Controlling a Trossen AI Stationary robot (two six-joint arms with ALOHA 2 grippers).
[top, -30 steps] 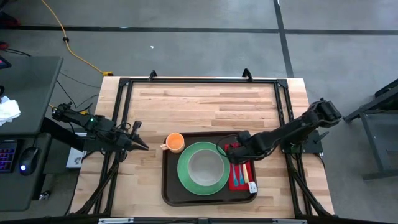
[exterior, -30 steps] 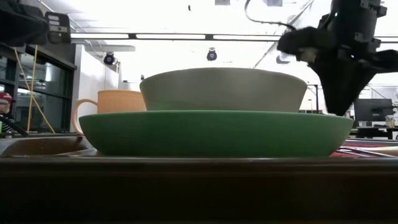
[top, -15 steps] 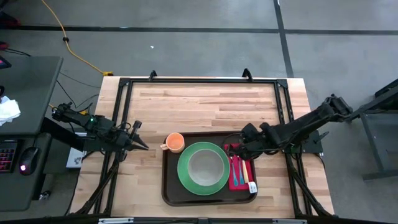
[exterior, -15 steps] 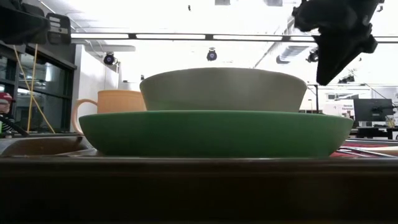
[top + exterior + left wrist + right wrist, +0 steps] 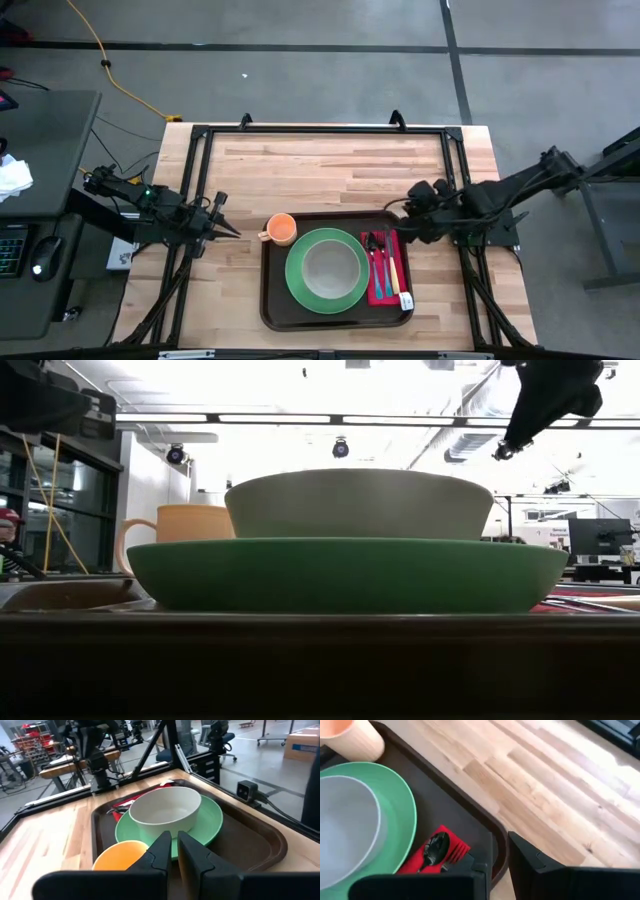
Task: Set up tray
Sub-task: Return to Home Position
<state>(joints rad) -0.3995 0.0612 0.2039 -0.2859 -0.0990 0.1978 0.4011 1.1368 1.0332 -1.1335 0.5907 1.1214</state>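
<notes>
The tray lies flat on the desk, in the near half and a little toward the right edge. Its long side runs along the near edge. About the middle of it sits a round green plate with a pale grey bowl resting in its centre. From desk height the bowl's rim stands well above the plate's.

An orange cup stands in the tray's far left corner, just beside the plate. Its handle points toward the desk's left edge.

Along the tray's right side a red napkin lies flat, with cutlery on it running from far to near. There is a spoon whose bowl looks dark, nearest the plate, and a fork just beside it. A yellow piece lies nearest the tray's right rim. A small white tag shows at the napkin's near right corner.

The right pincer hovers above bare wood just past the tray's far right corner, high over the desk. Its fingers stand a little apart with nothing between them.

The left pincer hangs near the desk's left edge, well apart from the tray and about level with the cup, pointing toward the tray. Its fingers are drawn together with only a thin slit between them, and they hold nothing.
</notes>
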